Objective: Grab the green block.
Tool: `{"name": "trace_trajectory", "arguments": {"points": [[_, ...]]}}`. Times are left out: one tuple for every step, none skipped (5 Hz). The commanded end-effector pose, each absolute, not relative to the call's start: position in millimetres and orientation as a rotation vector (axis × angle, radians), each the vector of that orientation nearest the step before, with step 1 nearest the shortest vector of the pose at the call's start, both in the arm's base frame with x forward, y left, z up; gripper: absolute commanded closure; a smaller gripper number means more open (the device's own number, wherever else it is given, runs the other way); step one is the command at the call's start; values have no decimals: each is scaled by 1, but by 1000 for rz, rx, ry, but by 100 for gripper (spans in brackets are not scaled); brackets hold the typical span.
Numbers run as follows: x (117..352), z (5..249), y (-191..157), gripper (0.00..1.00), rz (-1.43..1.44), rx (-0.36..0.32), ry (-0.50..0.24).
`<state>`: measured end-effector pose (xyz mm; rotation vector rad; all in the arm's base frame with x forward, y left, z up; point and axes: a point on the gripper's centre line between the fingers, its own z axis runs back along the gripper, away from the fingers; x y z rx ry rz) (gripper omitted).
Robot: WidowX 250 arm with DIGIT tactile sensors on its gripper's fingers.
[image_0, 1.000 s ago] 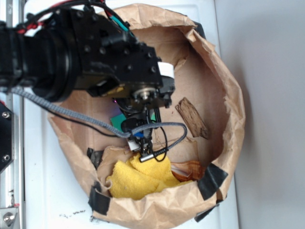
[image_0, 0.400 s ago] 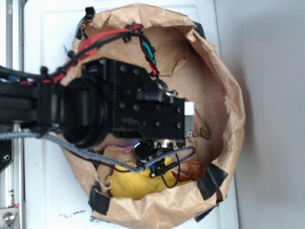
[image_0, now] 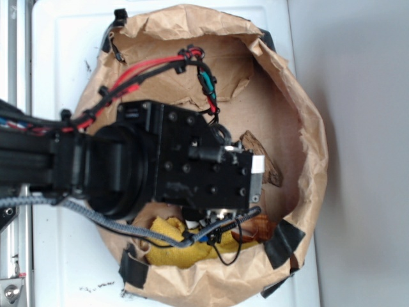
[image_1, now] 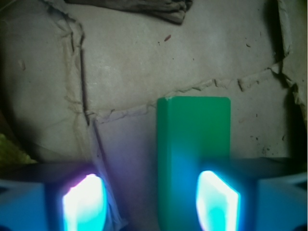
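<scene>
Black pincer point(image_1: 150, 199) wide open, holding nothing, flat solid-green rectangular block point(image_1: 193, 159) lies off-centre under its right finger, long axis pointing straight ahead.

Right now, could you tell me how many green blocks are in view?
1: the green block lies on the brown paper, between the gripper's fingers. In the exterior view the arm hides it.

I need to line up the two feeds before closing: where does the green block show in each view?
Exterior: the green block is not visible; the arm and end effector cover the bag floor where it would lie.
Wrist: the green block stands lower centre-right, flat on the brown paper, running from mid-frame to the bottom edge, between the glowing fingertips.
Shared landmark: the brown wood piece, right of the arm in the exterior view, at the top edge in the wrist view.
</scene>
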<state>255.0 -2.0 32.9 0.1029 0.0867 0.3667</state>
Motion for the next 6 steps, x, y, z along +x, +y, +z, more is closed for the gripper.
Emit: {"name": "trace_trajectory", "arguments": {"points": [[262,39,-11,50,347,93,53],[259,43,-2,0,336,47,50],[248,49,12,0,315,-23,12],[244,48,19,0,327,-48,-2],[241,48,16,0,315,-46,-17],[242,46,17,0,312,-47,-20]]}}
